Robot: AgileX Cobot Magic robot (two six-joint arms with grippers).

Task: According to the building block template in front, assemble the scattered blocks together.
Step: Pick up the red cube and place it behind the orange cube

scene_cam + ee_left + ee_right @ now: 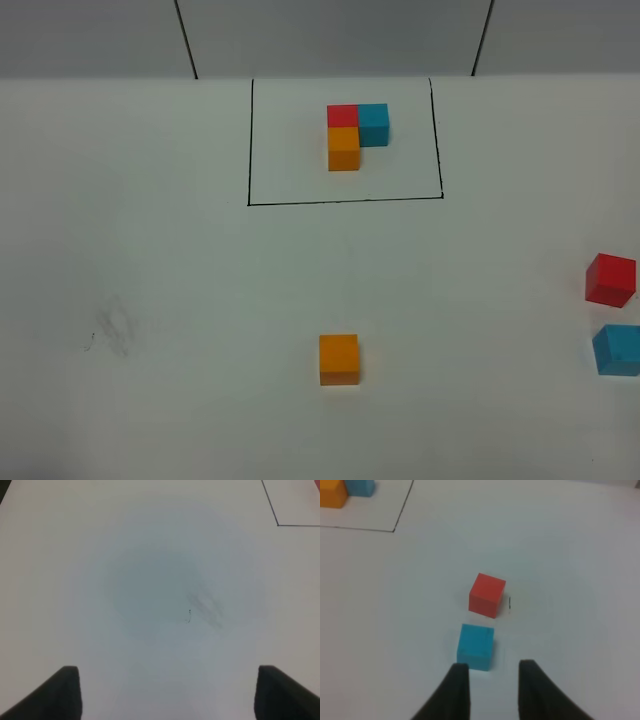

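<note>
White table (150, 300), orange cube (339, 359) central, red cube (610, 279), blue cube (617, 350) far right

Lit softly and evenly from above. Bright and flat across the white table (150, 300). Only thin, pale shadows at the foot of the building block template (356, 135) and of the orange cube (339, 359) well in front of it. Crisp from the high camera. Hazy from the left wrist, dimming to a grey-blue round patch in the middle of the view. Slightly soft from the right wrist, blurrier toward the template.
</note>
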